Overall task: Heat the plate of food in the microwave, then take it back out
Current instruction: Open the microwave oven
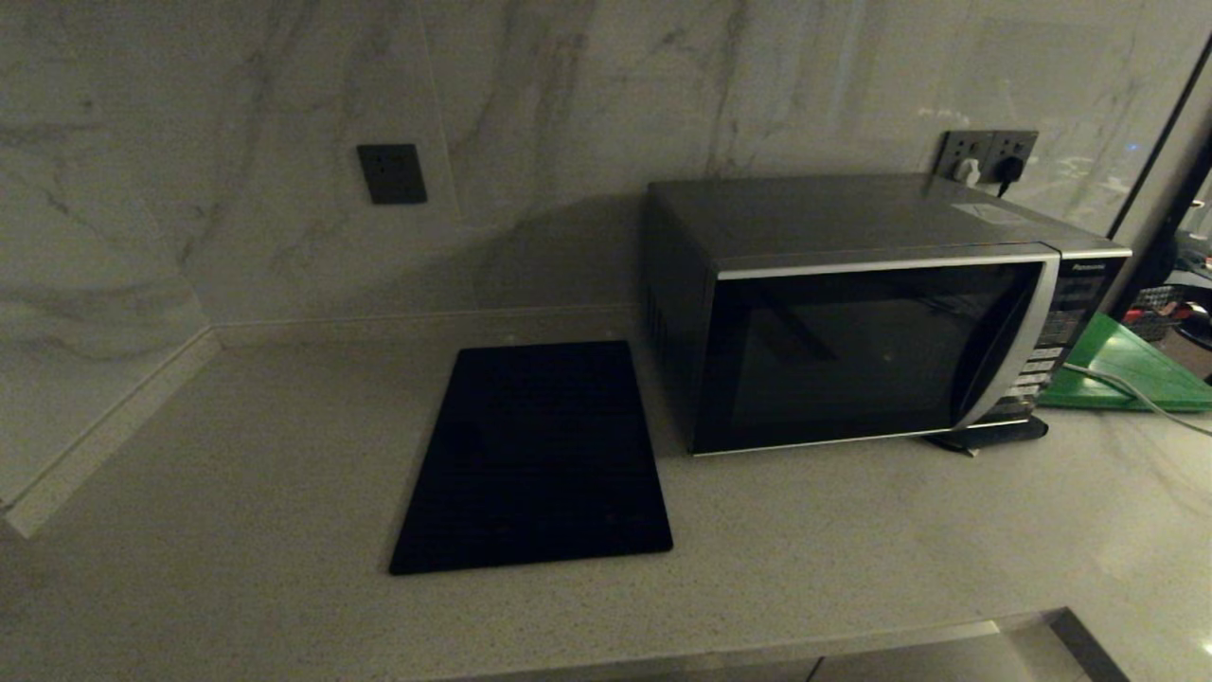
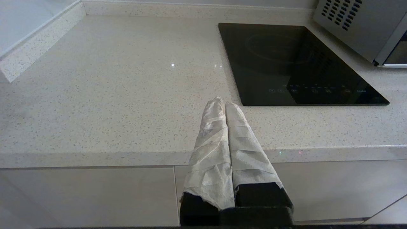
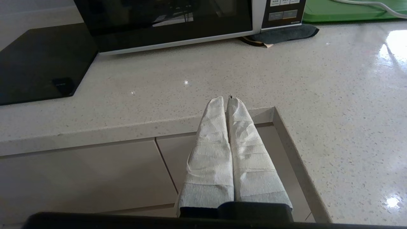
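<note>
A large boxy silver-grey microwave [image 1: 871, 313] with a dark glass door, a curved silver handle strip and a narrow button panel at its side stands on a pale speckled stone countertop [image 1: 237, 455], its back towards a marbled wall and its door closed. The brand lettering above the buttons appears to read Panasonic, though it is too small in the head view to be sure. Through the dark glass only dim reflections show, and what lies inside the oven cannot be made out. Just beside the microwave, on the robot's left of it, a flat black rectangular cooktop panel [image 1: 535, 459] lies in the counter, its faint control marks visible in the left wrist view. On the microwave's other side a flat green board [image 1: 1127, 369] rests on the counter with a pale cable [image 1: 1122, 388] trailing across it, and a dark folded cloth [image 3: 283, 33] pokes out from under the oven's front corner below the buttons. A dark wall socket [image 1: 391, 173] sits on the wall above the cooktop. The left gripper [image 2: 222, 102], its fingers wrapped in white cloth tape, hangs at the counter's front edge short of the cooktop, fingers pressed together and holding nothing. The right gripper [image 3: 224, 100], wrapped alike, hangs at the counter's edge before the microwave, fingers likewise pressed together and empty.
</note>
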Motion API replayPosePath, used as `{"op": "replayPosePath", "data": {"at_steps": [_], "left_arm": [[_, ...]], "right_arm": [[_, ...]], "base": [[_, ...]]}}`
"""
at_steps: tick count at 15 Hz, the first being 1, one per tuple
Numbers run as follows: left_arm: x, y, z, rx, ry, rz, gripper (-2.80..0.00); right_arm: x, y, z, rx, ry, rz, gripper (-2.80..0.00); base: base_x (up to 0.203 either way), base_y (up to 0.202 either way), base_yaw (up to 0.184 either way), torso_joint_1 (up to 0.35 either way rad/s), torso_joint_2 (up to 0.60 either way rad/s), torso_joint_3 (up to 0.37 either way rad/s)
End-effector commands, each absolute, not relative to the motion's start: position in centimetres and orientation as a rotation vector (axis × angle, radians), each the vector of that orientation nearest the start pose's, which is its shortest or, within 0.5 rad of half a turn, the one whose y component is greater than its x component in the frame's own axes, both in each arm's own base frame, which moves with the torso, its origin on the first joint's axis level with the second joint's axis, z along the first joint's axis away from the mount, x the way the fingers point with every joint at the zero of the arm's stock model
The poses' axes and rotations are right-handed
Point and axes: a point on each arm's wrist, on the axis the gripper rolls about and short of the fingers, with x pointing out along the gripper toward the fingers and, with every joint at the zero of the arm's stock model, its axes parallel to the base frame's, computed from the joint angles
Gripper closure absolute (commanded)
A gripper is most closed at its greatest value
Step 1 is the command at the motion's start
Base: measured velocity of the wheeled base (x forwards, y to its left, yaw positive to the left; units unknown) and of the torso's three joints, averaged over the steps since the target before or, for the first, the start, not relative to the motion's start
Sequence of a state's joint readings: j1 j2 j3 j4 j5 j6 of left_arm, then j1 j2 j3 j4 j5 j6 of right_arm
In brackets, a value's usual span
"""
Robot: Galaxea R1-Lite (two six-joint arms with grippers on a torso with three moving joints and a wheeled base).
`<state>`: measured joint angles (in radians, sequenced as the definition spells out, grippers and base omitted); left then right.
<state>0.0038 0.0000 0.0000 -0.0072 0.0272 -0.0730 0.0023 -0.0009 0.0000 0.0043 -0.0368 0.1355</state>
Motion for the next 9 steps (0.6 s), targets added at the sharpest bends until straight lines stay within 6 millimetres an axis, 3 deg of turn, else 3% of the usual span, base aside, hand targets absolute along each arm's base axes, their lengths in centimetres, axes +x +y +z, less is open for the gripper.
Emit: {"op": "replayPosePath", "data": {"at_steps": [1, 9], "left_arm": [[-2.27, 0.05, 7.63, -0.074, -0.007, 0.032, 0.0], [-2.27, 0.05, 7.63, -0.074, -0.007, 0.032, 0.0]], "right_arm": [[-2.26, -0.09, 7.46, 0.136, 0.005, -0.034, 0.0], [-2.27, -0.09, 7.47, 0.136, 0.003, -0.034, 0.0]], "base": [[0.0, 0.0, 0.0, 0.0, 0.0, 0.0], [0.0, 0.0, 0.0, 0.0, 0.0, 0.0]]}}
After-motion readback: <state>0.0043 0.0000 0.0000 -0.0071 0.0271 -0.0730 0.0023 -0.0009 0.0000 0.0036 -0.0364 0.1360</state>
